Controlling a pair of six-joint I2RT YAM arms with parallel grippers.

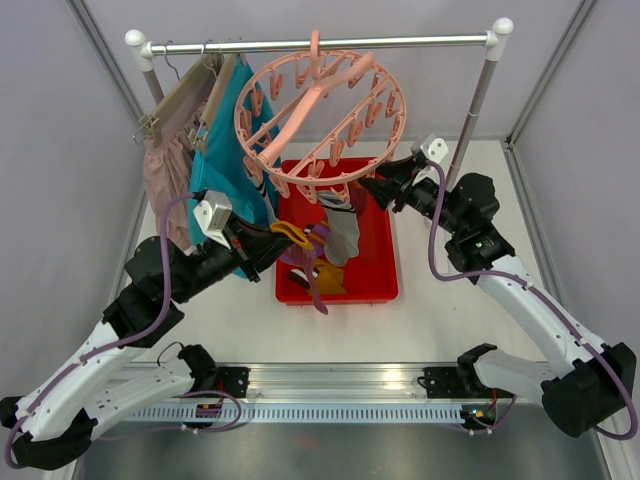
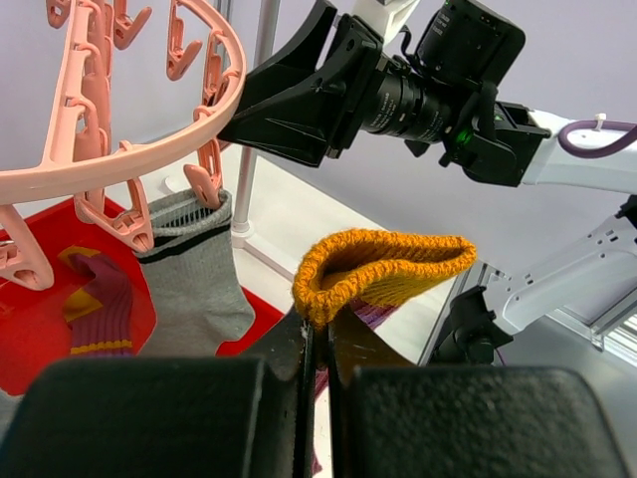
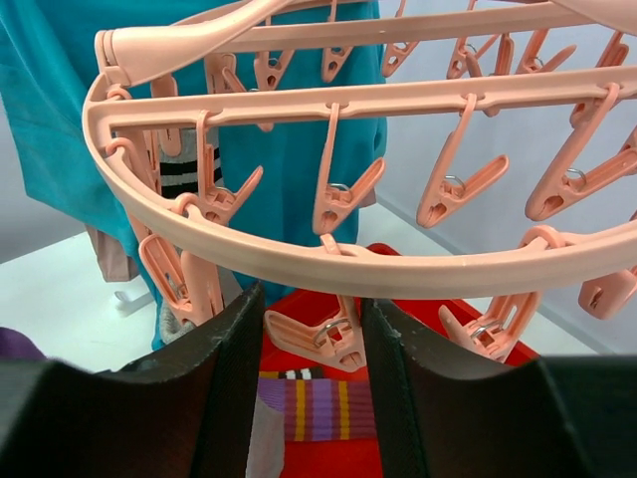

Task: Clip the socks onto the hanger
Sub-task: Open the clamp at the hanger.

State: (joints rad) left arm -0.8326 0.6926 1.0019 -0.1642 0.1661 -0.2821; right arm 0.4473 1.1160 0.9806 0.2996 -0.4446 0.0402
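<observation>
We hold a mustard-cuffed purple sock up beside the round clip hanger above the table's far edge.

The teal garment (image 1: 220, 160) hangs on the rail (image 1: 400, 43) toward the far left corner. Just beside it, the salmon-pink hanger (image 3: 299, 261) hangs tilted from the same rail. Below it a red tray (image 1: 378, 262) sits mid-table with a purple striped sock (image 3: 318, 408) lying in it. Our right gripper (image 3: 311, 299) is spread, its fingers just below the ring's near rim. Our left gripper (image 2: 317, 344) is pressed together, pinching the mustard-cuffed purple sock (image 2: 388, 264), its open cuff uppermost, near the ring. A grey sock (image 2: 194, 284) hangs from one clip, and a black-and-white striped sock (image 3: 181, 174) shows behind another.
</observation>
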